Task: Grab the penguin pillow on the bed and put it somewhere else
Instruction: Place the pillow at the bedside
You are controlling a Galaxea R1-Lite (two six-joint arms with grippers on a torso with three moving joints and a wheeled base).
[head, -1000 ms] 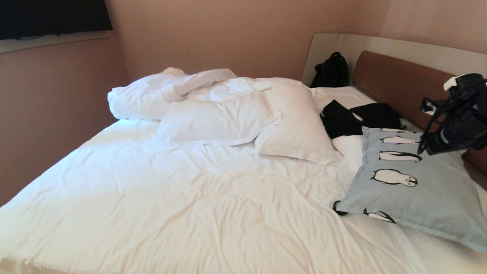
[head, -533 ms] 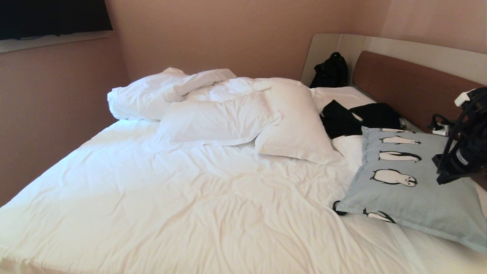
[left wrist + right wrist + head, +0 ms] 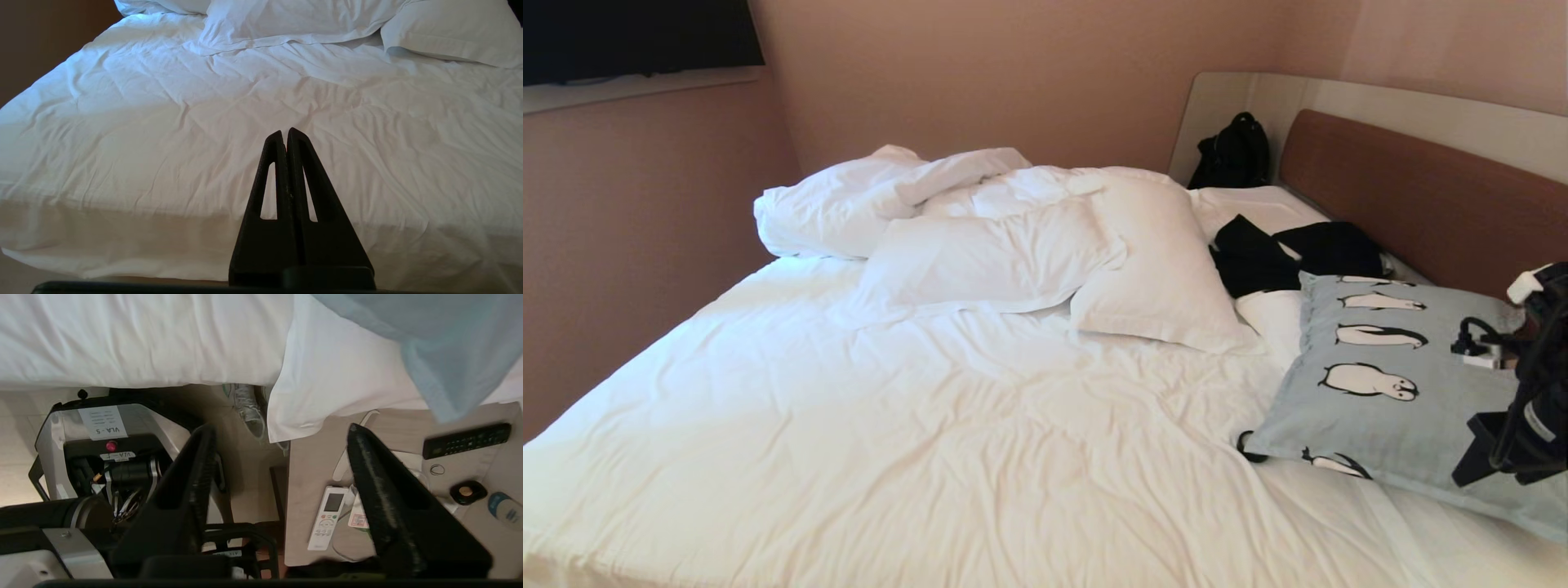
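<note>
Head view: penguin pillow flat on bed by headboard; right pincer over its near edge, lower than before. Right wrist view: spread apart, empty (pillow beyond fingertips). Left wrist view: left pincer clenched, parked.

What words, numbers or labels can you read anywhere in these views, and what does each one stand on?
"VLA - 5": white sticker on the robot base, seen upside down.
"VLA": smaller label under the red button; the rest is too small to read.
White remote, black remote and card: markings too small to read.
</note>
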